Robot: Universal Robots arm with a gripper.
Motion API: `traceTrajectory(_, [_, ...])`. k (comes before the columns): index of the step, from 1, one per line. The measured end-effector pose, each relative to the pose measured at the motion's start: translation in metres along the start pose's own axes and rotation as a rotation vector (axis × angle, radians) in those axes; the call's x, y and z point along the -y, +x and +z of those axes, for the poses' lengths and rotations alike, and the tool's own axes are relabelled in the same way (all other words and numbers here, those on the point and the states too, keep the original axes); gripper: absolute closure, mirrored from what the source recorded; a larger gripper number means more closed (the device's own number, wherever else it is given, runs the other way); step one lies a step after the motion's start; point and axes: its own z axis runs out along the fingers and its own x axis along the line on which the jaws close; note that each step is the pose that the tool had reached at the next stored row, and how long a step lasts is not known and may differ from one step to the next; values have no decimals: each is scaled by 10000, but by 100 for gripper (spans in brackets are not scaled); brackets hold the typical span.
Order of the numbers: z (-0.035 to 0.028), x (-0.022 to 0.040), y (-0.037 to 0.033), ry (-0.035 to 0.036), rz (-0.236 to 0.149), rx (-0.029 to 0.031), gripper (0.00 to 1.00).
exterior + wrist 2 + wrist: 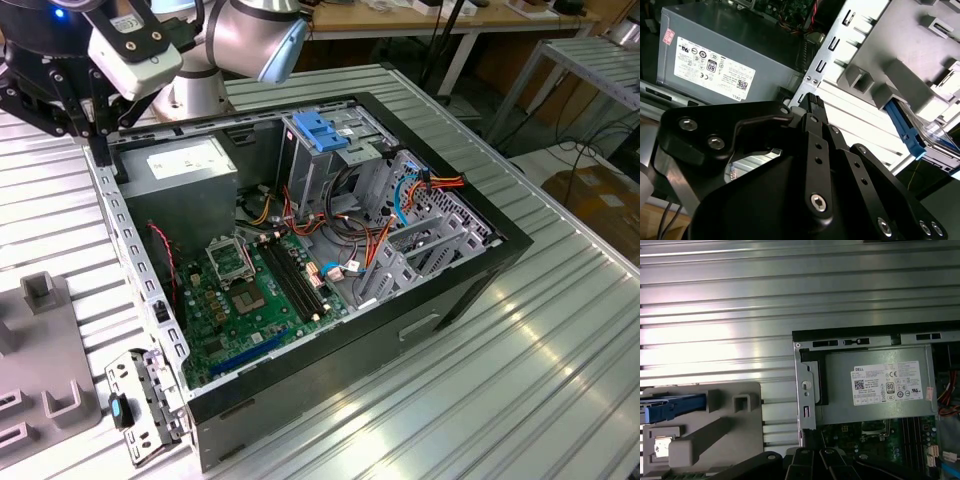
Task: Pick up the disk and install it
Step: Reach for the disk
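Note:
The disk (673, 408) lies on a grey fixture (715, 435) beside the open computer case (330, 360); its blue side rail and a little of its silver body show. In the second wrist view the disk (906, 126) sits at the fixture's far edge. My gripper (812, 101) hangs above the case's rear corner, over the grey power supply box (715, 60). Its black fingers are shut with nothing between them. It stands well apart from the disk. In the exterior view the gripper (95, 135) is at the case's back corner on the exterior view's left.
Inside the case are a green motherboard (250, 300), cables and a grey drive cage with a blue plastic top (322, 135). A loose metal bracket (145, 400) lies by the case's front corner. The ribbed metal table (520, 380) carries it all.

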Motion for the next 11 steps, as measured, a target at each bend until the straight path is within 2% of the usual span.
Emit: traceTrajectory(11, [0,4,53,0,0,-2,89])
